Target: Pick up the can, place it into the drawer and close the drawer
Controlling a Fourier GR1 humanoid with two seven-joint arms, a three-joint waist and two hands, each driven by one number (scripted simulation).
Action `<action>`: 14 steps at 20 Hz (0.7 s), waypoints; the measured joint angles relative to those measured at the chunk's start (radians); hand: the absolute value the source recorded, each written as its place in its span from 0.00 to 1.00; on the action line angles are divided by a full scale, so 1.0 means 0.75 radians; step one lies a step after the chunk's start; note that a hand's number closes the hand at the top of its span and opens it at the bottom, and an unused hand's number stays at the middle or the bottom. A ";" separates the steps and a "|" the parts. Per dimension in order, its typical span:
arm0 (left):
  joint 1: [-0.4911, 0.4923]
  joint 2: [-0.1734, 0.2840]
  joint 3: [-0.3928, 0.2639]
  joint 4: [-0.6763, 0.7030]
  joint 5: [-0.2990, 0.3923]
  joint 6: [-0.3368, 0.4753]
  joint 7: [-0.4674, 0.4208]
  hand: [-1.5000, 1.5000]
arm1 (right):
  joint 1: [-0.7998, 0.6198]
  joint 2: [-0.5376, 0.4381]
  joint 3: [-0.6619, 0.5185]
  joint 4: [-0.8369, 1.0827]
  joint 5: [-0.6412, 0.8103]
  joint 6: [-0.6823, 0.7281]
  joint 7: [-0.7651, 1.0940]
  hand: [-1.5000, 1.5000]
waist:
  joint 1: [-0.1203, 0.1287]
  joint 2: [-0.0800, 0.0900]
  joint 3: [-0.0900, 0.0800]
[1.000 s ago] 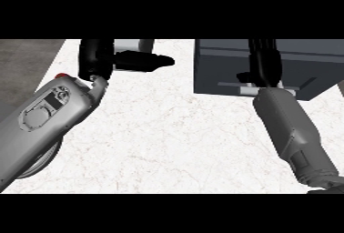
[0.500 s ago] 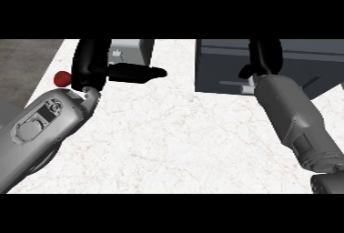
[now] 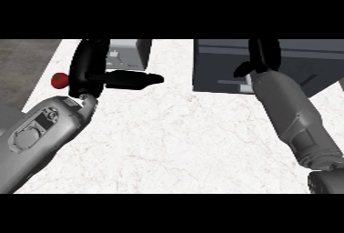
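no can shows anywhere; whether it lies inside the drawer cannot be told; the right hand (image 3: 259, 59) rests against the drawer front, fingers hidden; the left hand (image 3: 101, 75) hangs open, holding nothing, over the desk (image 3: 181, 136); closing comes later, calling for a straight push.

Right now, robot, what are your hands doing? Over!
Left hand up over the desk, thumb out, holding nothing. Right hand at the dark drawer front. Small red thing left of left hand.
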 measured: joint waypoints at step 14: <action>0.113 0.027 0.050 -0.043 -0.022 -0.009 -0.027 0.00 | -0.087 0.091 -0.356 -0.045 -0.447 0.291 -0.280 0.00 | -0.023 -0.002 0.004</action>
